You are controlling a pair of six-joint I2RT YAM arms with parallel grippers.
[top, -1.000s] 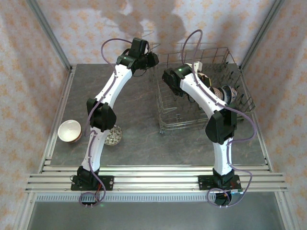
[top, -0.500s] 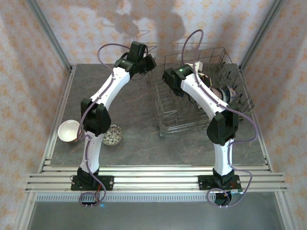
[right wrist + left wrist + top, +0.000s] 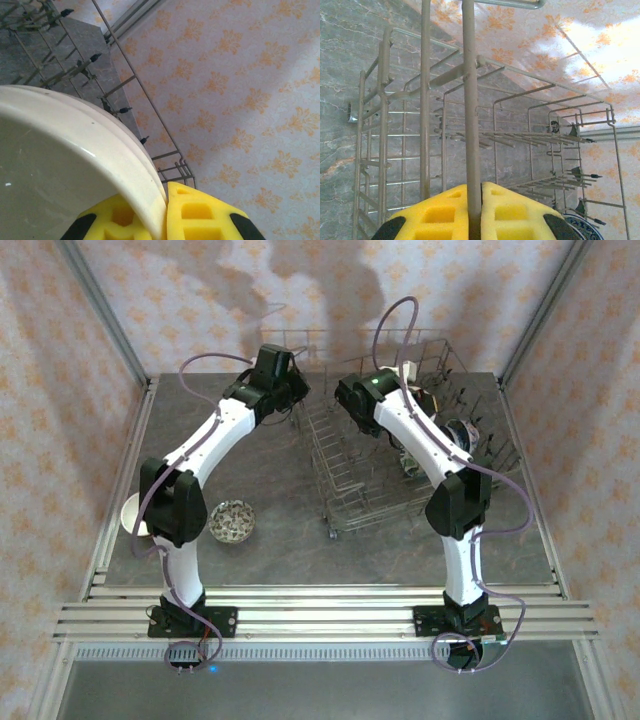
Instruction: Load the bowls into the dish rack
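Note:
My left gripper (image 3: pixel 289 380) (image 3: pixel 480 187) is shut on an upright wire of the grey dish rack (image 3: pixel 345 505) (image 3: pixel 425 100) at its far left side. The rack sits skewed on the table. My right gripper (image 3: pixel 400 380) (image 3: pixel 165 195) hovers over the rack's far end, shut on the rim of a plain cream bowl (image 3: pixel 418 388) (image 3: pixel 60 160). A blue-white bowl (image 3: pixel 462 430) (image 3: pixel 581 224) stands among the tines on the rack's right. A patterned bowl (image 3: pixel 232 521) rests on the table at the left. Another cream bowl (image 3: pixel 129 515) lies partly behind my left elbow.
Patterned walls close in the table on three sides, with metal posts at the back corners (image 3: pixel 100 300). The grey tabletop (image 3: pixel 270 470) lies between the left arm and the rack. An aluminium rail (image 3: pixel 320 615) runs along the near edge.
My left gripper has shut on the rack's wire and pulled leftward. The rack's left side has shifted left and turned. My left elbow swung left, uncovering the patterned bowl.

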